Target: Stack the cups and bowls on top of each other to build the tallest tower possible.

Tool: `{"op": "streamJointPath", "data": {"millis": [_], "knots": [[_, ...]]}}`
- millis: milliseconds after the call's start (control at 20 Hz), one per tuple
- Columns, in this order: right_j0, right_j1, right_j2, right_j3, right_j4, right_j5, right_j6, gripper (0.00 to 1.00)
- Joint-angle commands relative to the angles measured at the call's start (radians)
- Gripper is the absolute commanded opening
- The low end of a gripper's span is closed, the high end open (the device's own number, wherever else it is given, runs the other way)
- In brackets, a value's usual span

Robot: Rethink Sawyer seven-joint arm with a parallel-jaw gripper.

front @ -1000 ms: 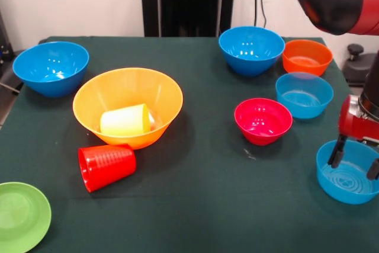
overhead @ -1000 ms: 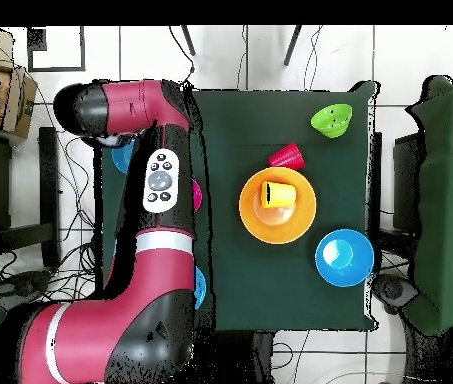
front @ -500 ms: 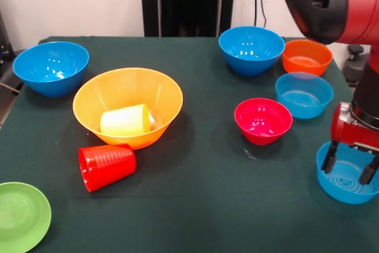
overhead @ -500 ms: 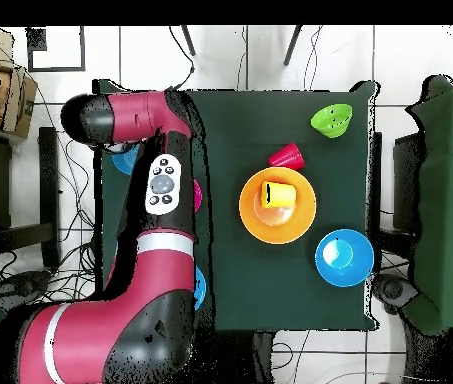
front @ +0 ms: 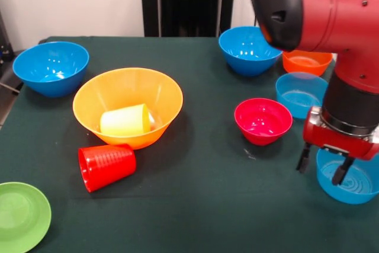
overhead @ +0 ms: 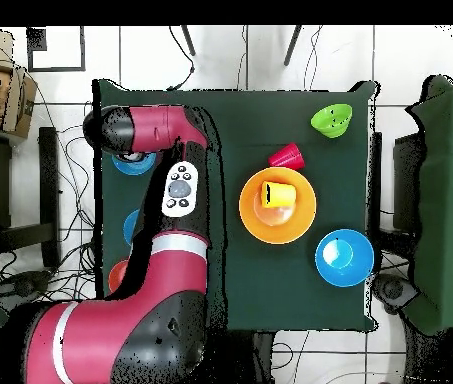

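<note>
Eight bowls and two cups lie spread over the dark green table [front: 201,205], and nothing is stacked properly yet. Largest is the arm [front: 331,10], reaching down at the right of the front view. Next comes the big yellow-orange bowl [front: 127,90], left of centre, the base of the tower, with the yellow cup [front: 124,120] lying on its side inside it. The red cup [front: 106,165] lies on its side just in front of that bowl, touching or nearly touching its wall. Smaller still is the gripper [front: 323,167], its jaws spread apart and holding nothing.

The coming move turns on this: the pale blue bowl [front: 355,185] sits at the near right corner, and the right finger hangs over its rim while the left hangs outside it, so the near-left wall lies between the jaws. Judging from that, a straight descent should straddle the wall. The pink-red bowl [front: 263,119] stands to the left, apart from the jaws.
</note>
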Motion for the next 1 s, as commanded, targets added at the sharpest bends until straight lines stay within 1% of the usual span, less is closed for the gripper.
{"op": "streamJointPath", "data": {"millis": [50,250,450,650,750,850,1000], "knots": [[-0.023,-0.006,0.108,0.093,-0.104,-0.056,-0.173,1.00],[-0.007,0.022,0.088,0.046,-0.127,-0.040,-0.167,1.00],[0.007,0.052,0.076,0.001,-0.142,-0.023,-0.129,1.00],[0.017,0.057,0.078,-0.025,-0.144,0.002,-0.113,1.00],[0.018,0.042,0.088,-0.006,-0.140,-0.010,-0.115,1.00],[0.022,0.026,0.095,0.015,-0.132,0.001,-0.112,1.00],[0.028,-0.010,0.111,0.077,-0.116,0.005,-0.103,1.00]]}}
